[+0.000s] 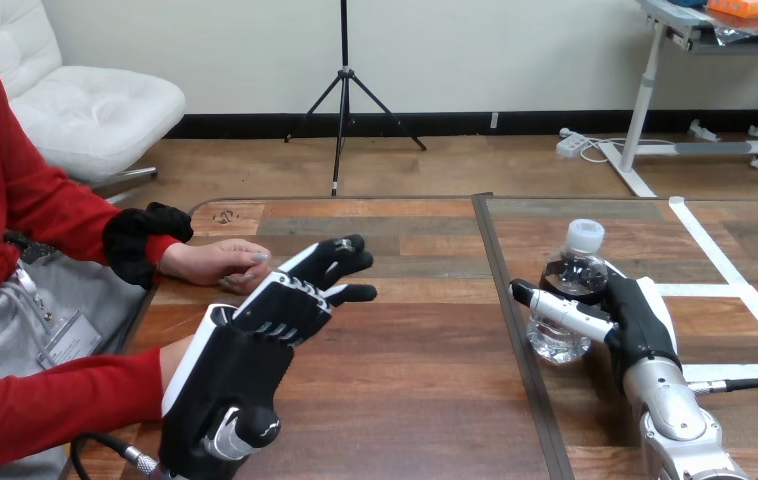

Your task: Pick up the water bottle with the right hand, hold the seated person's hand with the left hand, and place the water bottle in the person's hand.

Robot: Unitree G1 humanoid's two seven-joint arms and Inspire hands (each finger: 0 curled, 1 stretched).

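Note:
A clear water bottle (573, 275) with a white cap stands upright on the table at the right. My right hand (638, 318) is at its right side, with the thumb across the bottle's front and the fingers curled round behind it. My left hand (245, 350) is raised over the table's left part, back towards the camera, fingers nearly straight and pointing up and right. The person's hand (217, 262) lies palm down on the table just left of those fingertips; I cannot tell whether they touch. The person's other arm, in a red sleeve (45, 405), reaches in behind my left hand.
A dark seam (503, 300) splits the wooden table into a left and a right board. White tape lines (730, 290) mark the right board, beside and behind the bottle. The table's left edge (160, 290) runs past the seated person.

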